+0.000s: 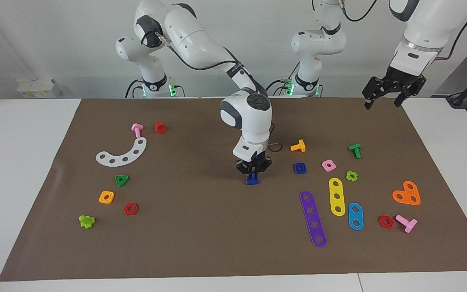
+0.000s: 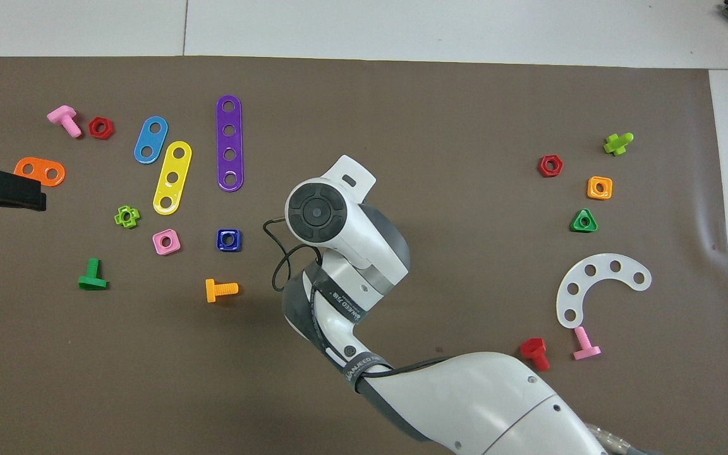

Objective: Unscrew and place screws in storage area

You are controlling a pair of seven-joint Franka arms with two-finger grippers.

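Purple strip [image 1: 313, 218] lies flat on bench [image 1: 201, 243]; blue bolt [image 1: 252, 180] is pinched by right gripper [image 1: 252, 172] jaws; left gripper [image 1: 383, 101] jaws spread, waiting raised.

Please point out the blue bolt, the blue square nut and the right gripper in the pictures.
Blue bolt [image 1: 252, 180]: facing view, on its flat head.
Blue nut [image 2: 229, 239]: overhead view, on its rim.
Right gripper [image 1: 252, 173]: facing view, between its fingertips.

Glossy white arms, grey joint caps, black jaws, black cables, green base lights
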